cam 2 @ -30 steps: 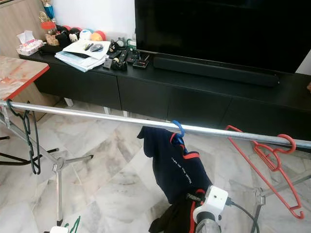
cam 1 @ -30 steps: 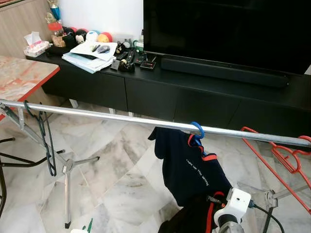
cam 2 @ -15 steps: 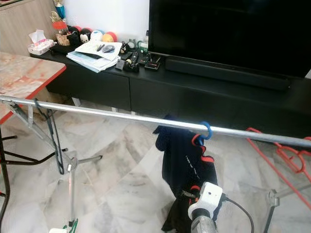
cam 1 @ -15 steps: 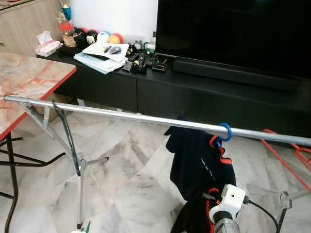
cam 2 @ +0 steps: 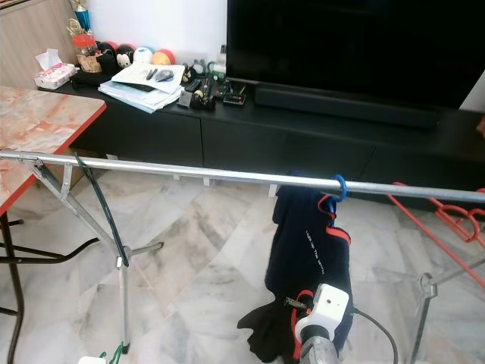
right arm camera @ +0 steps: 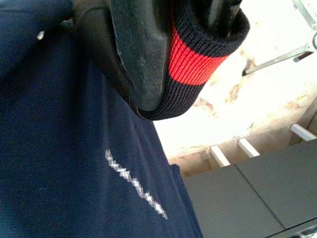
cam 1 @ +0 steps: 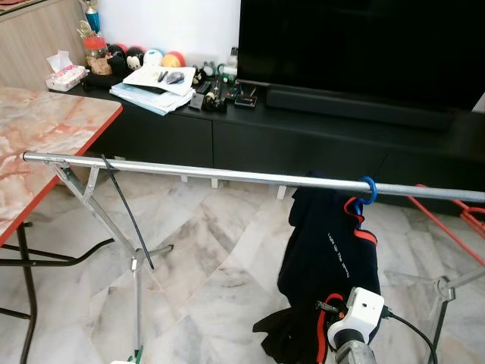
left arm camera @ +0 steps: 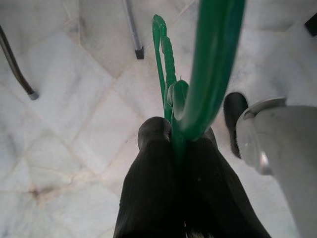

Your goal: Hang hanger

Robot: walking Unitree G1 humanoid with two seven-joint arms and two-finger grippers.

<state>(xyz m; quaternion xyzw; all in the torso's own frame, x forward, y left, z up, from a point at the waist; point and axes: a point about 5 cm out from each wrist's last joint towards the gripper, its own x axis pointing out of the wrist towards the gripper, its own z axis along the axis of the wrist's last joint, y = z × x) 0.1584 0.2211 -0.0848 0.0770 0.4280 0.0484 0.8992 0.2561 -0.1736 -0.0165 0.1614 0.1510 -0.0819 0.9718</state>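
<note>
A bare, shiny metal rail (cam 1: 227,176) carries a glossy blue plastic hook (cam 1: 368,189) and a matt navy cloth shirt (cam 1: 330,254) with ribbed red trim, above polished marble floor (cam 1: 220,265), while the green hanger (left arm camera: 198,84) looks like smooth plastic.

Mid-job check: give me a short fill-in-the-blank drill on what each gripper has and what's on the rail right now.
1. The left gripper is shut on a hanger whose colour is ____.
2. The navy shirt hangs from the metal rail on a hanger hook coloured ____.
3. The right gripper pinches the shirt's cuff, which is black with a ____ stripe.
4. Behind the rail, a large ____ stands on the black cabinet.

Missing words: green; blue; red; television
</note>
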